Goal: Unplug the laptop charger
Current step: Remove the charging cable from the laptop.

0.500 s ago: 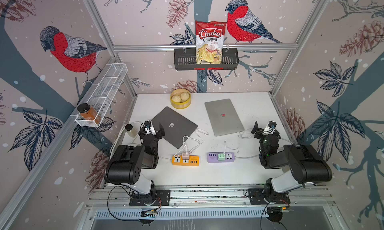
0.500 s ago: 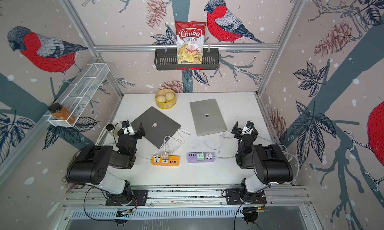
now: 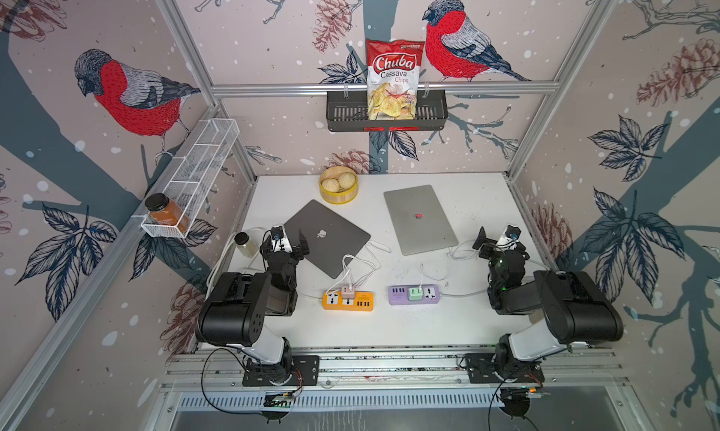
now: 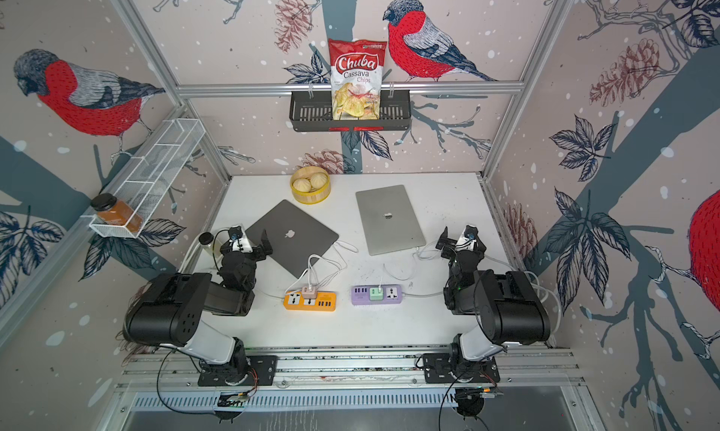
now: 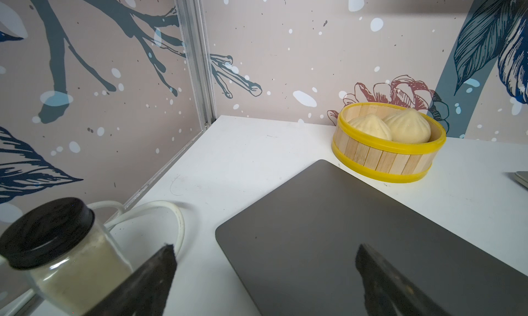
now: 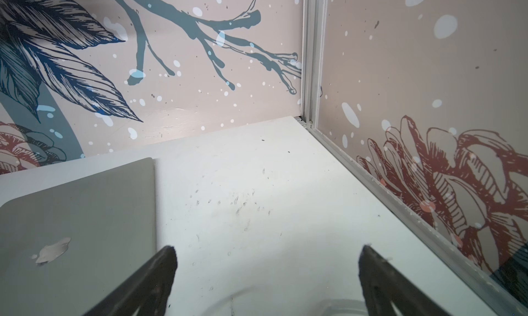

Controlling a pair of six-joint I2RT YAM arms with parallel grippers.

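Chargers sit in two strips at the near middle of the table [image 3: 389,331]: a pink charger [image 3: 347,291] in the orange strip [image 3: 364,299], a green charger [image 3: 415,292] in the purple strip [image 3: 397,295]. White cable [image 3: 352,262] loops from the pink one to the right edge of the dark laptop [image 3: 327,234]; a thinner lead [image 3: 421,273] from the green one seems to run to the near right corner of the silver laptop [image 3: 419,218]. Both look plugged in, and the task does not say which is meant, so I judge nothing done yet.

The left gripper [image 3: 286,241] hangs over the left edge of the dark laptop, jaws spread wide with nothing between them; its wrist view shows only lid and table under the gap. The right gripper [image 3: 500,240] hangs just right of the silver laptop's near corner, equally wide and empty, bare table below.

What the next move turns on: the pink charger lies right of and nearer than the left gripper, the green one left of and nearer than the right gripper, each arm closest to its own. Both strips lie lengthwise left to right with the chargers standing up out of them, so I would expect a straight upward pull, and a strip may lift along unless the other arm pins it.
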